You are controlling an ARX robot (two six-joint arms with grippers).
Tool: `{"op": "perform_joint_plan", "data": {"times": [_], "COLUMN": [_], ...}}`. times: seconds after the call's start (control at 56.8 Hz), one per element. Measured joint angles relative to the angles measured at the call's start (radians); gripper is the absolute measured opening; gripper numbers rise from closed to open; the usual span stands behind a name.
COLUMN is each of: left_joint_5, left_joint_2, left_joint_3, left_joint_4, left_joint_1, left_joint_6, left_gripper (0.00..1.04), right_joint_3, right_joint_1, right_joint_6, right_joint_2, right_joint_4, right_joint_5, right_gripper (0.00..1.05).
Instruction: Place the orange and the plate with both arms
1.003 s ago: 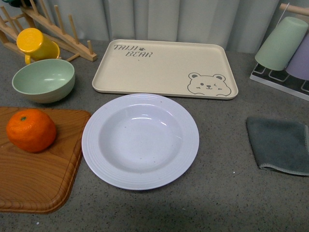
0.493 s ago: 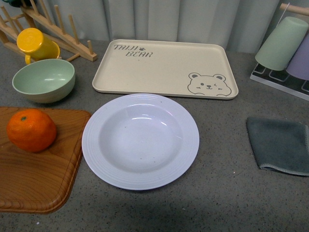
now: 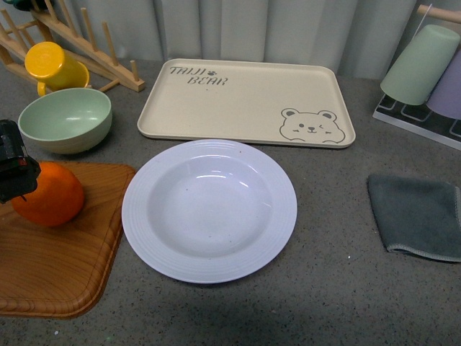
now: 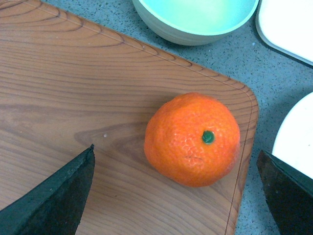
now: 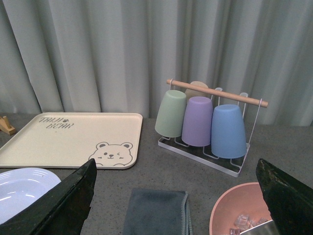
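Front view: the left gripper is hovering at the orange, which is sitting on the board just beside the plate. Left wrist view: its jaws are standing wide open, holding nothing and straddling the orange; an off-centre close is risking a roll off the board edge. Right wrist view: the right gripper is gaping empty, well apart from the plate; a shallow rim pinch could later let it slip.

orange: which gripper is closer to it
Left. The left gripper is open just over the orange; the right gripper is far off, facing the cup rack.
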Motion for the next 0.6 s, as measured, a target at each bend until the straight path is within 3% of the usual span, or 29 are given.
{"op": "perform_joint_plan", "data": {"times": [0.282, 0.598], "left_joint_5": [0.023, 0.032], "left_joint_2": [0.069, 0.209], "left_joint_3": [0.023, 0.07], "left_joint_4": [0.032, 0.106], "left_joint_1": [-0.035, -0.009], "left_joint_6": [0.025, 0.013], "left_gripper": [0.98, 0.98], "right_joint_3": [0.0, 0.0], "right_joint_1": [0.0, 0.0], "right_joint_6": [0.0, 0.0], "right_joint_2": [0.0, 0.0], "right_joint_4": [0.0, 0.0], "right_joint_5": [0.0, 0.0], "right_gripper": [0.95, 0.95]}}
